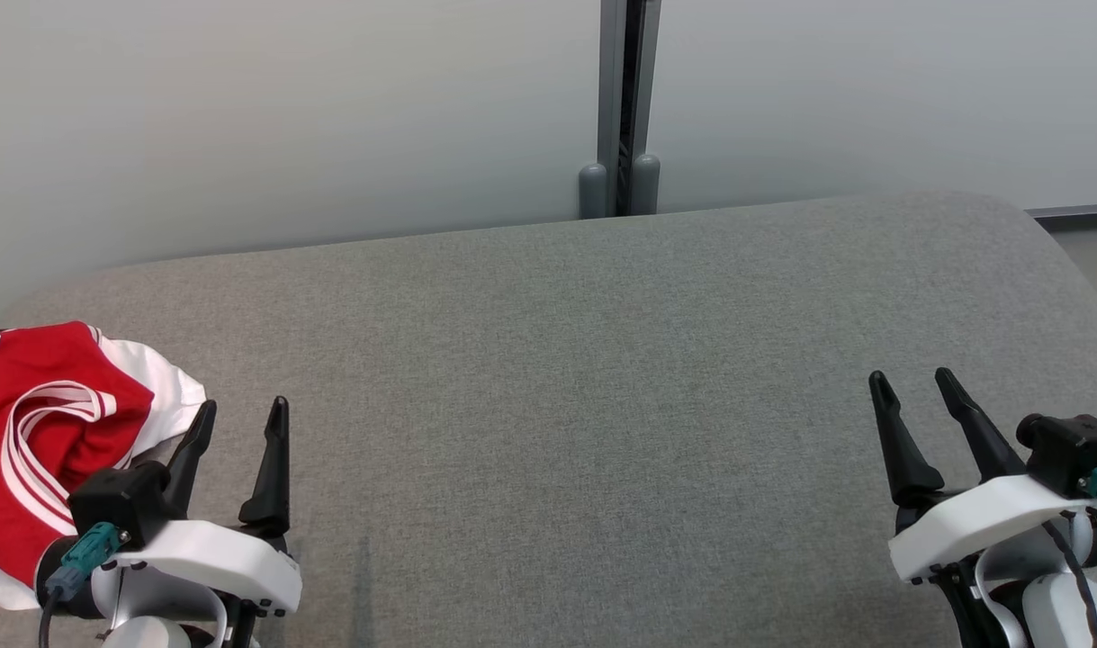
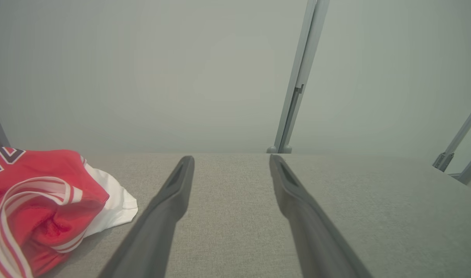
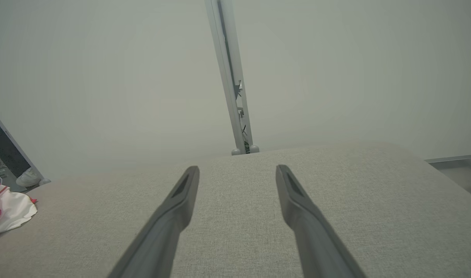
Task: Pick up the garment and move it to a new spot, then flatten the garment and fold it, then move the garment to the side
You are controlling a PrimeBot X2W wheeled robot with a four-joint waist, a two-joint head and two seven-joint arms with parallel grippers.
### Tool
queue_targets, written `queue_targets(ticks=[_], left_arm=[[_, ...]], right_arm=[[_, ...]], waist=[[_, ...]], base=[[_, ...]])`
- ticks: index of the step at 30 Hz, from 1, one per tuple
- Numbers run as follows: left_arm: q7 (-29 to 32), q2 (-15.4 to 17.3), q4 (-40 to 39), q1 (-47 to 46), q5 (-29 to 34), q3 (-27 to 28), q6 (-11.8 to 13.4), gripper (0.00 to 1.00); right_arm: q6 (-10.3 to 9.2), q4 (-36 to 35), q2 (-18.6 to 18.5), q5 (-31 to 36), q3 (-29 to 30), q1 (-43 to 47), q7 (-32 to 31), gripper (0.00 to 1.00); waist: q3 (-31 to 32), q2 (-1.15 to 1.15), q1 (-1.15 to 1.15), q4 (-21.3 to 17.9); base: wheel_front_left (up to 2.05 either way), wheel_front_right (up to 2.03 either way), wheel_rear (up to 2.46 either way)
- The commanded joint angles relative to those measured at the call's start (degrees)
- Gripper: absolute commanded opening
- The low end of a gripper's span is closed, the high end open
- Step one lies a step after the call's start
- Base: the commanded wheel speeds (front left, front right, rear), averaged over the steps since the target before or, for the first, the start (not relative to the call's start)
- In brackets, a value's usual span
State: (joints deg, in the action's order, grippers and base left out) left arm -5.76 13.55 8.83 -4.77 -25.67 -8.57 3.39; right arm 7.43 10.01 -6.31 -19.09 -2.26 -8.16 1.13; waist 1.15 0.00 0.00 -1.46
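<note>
**Grey fabric surface, red garment at its left edge**

Surface has rounded far corners & stands against pale wall panels, joined by a metal post. The garment (red w/ white trim) lies crumpled, just beside left gripper; right gripper is well apart from it. Both have fingers spread, nothing held.

The head view looks forward and down from above onto the grey padded surface, with the left gripper at lower left and the right gripper at lower right. Each wrist view sits well above that fabric, facing along its own 2 fingers toward the pale wall. All 3 views share the metal post near upper centre and the red garment at left.
</note>
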Motion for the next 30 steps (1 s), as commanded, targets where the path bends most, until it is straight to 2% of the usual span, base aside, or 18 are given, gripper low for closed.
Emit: queue_targets(ticks=[1,17,30], left_arm=[[0.16,0.58,-0.54,0.28,1.25,0.18,0.36,1.0],[1.77,0.84,-0.69,1.6,4.38,1.32,1.86,1.0],[2.6,1.49,0.39,2.18,6.51,1.63,1.79,1.0]], right_arm=[[0.09,-0.68,-0.23,1.21,0.03,0.14,0.59,1.0],[0.09,-2.05,1.1,7.44,1.17,2.07,0.8,1.0],[0.09,-3.4,1.83,11.58,1.4,3.14,1.39,1.0]], waist=[[0.02,0.0,0.0,-0.08],[0.5,0.0,0.0,-0.68],[0.74,0.0,0.0,-0.68]], base=[[0.0,0.0,0.0],[0.0,0.0,0.0],[0.0,0.0,0.0]])
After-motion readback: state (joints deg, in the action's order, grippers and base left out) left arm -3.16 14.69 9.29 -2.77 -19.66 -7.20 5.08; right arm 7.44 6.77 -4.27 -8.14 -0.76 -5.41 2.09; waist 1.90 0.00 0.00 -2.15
